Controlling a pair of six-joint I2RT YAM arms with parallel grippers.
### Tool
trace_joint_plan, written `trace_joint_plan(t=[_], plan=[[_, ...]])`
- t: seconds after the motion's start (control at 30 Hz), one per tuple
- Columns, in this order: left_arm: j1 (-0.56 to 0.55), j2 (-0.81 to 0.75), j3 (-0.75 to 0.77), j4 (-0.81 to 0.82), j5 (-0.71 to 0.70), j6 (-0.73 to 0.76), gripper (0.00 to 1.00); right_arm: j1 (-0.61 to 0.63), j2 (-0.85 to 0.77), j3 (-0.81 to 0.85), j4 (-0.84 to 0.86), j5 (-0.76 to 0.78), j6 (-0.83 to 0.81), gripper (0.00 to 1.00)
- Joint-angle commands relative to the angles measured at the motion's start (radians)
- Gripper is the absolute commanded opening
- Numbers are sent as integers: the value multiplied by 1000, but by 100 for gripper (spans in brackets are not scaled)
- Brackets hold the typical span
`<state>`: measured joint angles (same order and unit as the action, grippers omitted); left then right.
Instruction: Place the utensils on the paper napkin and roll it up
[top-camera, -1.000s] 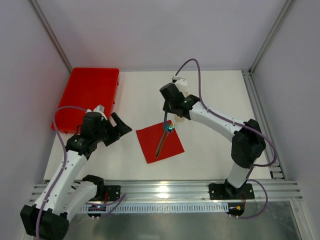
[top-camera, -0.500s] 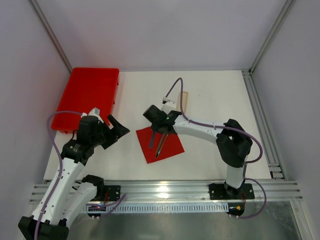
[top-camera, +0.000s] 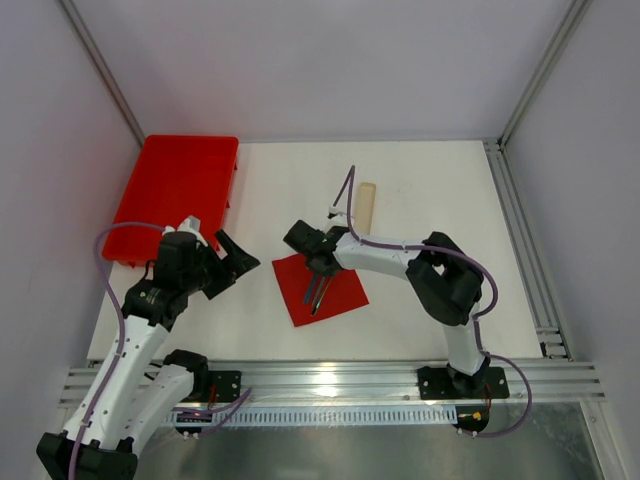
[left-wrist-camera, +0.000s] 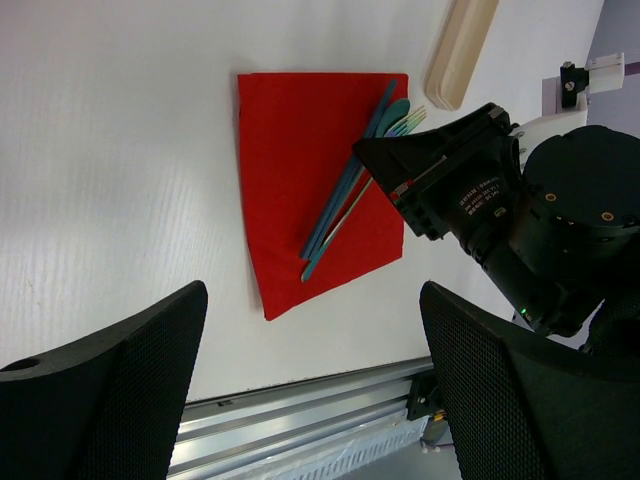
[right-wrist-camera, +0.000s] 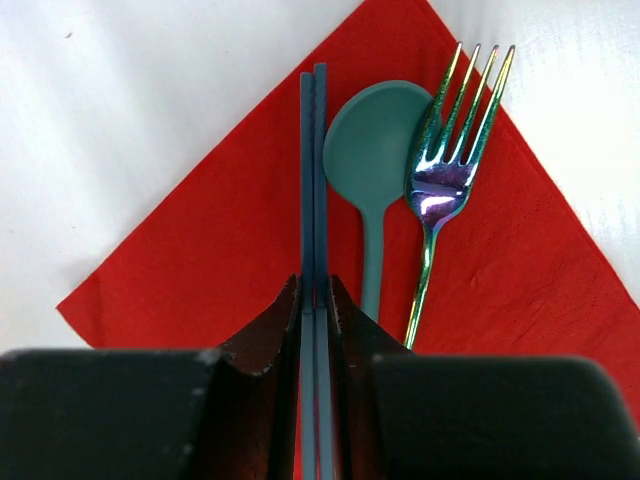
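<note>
Utensils (left-wrist-camera: 338, 205) on napkin (left-wrist-camera: 285, 170), fork tines (right-wrist-camera: 470, 90) overhanging edge

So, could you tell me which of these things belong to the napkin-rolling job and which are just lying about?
Job: napkin, chopsticks held in the right gripper, spoon, fork.
Lying about: tray, beige strip.

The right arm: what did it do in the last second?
The right gripper, shut on two thin blue chopsticks, swung down and leftward over the paper napkin, beside the spoon and fork. The left gripper stayed open; napkin, spoon, fork and tray stayed put.
</note>
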<state>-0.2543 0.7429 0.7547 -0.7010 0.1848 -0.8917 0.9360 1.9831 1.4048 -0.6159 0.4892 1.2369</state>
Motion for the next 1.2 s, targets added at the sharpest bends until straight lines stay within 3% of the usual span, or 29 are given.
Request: trace_joint_plan(t=[0.0,0.67,1.17], plan=[[-3,-7,-6,6,19,-1,88,6,-1,46,-16,69,36,4],[-2,3,-5,8,35,7,88,6,40,65,-4,57,19,4],[-3,0,-8,3,41,13,90,6,51,82,-11,57,-2,18]])
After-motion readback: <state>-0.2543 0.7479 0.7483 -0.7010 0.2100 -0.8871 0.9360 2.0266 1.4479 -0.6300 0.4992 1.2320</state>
